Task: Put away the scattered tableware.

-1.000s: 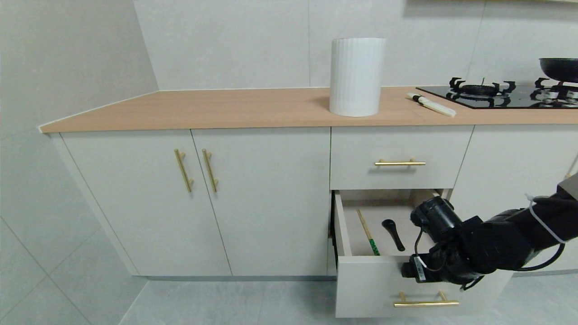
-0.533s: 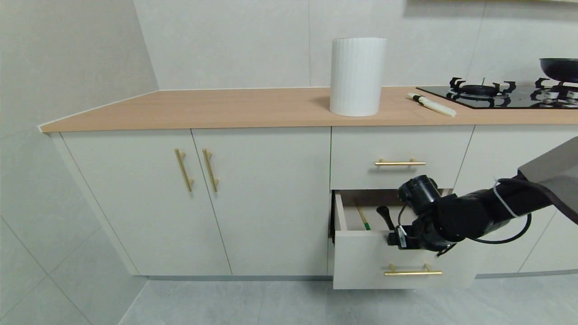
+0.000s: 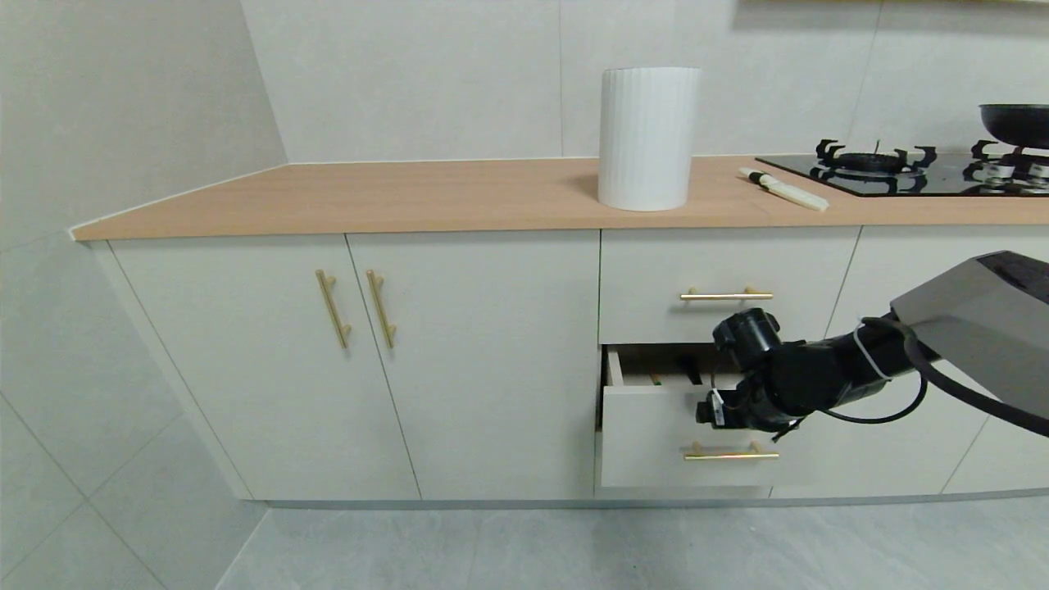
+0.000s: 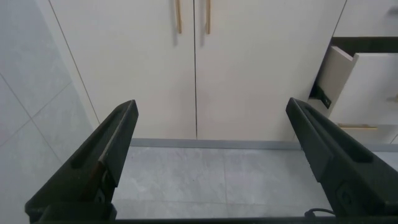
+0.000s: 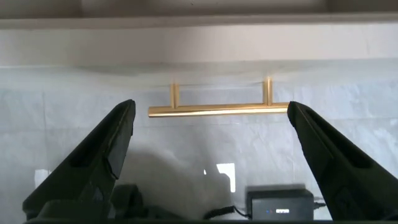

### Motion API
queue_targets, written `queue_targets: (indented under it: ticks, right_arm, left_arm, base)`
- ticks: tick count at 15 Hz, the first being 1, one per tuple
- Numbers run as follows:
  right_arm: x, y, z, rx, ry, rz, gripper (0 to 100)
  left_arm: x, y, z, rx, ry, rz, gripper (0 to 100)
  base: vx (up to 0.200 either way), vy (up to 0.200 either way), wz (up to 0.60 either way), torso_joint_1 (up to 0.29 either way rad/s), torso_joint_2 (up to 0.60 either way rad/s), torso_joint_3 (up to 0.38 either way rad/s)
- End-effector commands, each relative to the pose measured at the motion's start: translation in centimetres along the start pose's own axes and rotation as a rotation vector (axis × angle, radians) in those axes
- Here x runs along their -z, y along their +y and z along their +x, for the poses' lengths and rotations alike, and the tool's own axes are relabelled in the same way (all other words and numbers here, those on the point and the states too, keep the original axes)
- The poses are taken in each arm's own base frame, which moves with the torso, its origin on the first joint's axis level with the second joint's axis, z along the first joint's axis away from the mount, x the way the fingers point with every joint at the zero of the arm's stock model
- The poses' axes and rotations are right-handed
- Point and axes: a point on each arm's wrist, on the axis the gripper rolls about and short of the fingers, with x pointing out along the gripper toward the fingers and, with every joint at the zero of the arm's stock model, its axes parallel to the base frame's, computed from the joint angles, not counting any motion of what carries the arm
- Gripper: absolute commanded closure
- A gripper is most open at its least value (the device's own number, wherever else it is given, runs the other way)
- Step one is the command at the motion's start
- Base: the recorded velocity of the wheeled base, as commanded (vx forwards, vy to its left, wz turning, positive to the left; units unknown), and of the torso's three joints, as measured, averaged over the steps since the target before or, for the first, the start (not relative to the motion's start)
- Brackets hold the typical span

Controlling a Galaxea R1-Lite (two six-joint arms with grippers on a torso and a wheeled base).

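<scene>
White drawer front (image 3: pixel 656 426) sits partly open, the right gripper (image 3: pixel 710 410) against it, jaws spread, seemingly pushing it closed. The left gripper (image 4: pixel 211 106) hangs open, idle.

From the head we look forward and down, from well back, on the countertop (image 3: pixel 410 197) and the cabinet doors (image 3: pixel 369 360). Our left wrist camera sits low, facing those doors and the floor (image 4: pixel 217 180). Our right wrist camera is close against the lower drawer (image 5: pixel 199 50), its handle (image 5: pixel 217 110) centred. All three views share that drawer.
</scene>
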Motion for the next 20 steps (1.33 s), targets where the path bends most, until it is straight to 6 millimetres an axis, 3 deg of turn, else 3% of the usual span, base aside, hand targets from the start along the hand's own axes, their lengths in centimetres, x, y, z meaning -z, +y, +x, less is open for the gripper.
queue_targets:
  ticks: [1,16,20]
  right_arm:
    - [0.2,-0.2,1.1,0.01,0.014,-0.001,0]
    - [-1.6,-1.0,4.4,-0.031,-0.235,0.113,0]
    - [-2.1,-2.3,5.9,-0.019,-0.286,0.149,0]
  left_arm:
    - [0.0,0.0,0.0,0.0,0.0,0.0,0]
    - [0.0,0.0,0.0,0.0,0.0,0.0,0]
    - [0.0,0.0,0.0,0.0,0.0,0.0,0]
  base:
    - [0.0,0.0,0.0,0.0,0.0,0.0]
    - [0.0,0.0,0.0,0.0,0.0,0.0]
    - [0.0,0.0,0.0,0.0,0.0,0.0]
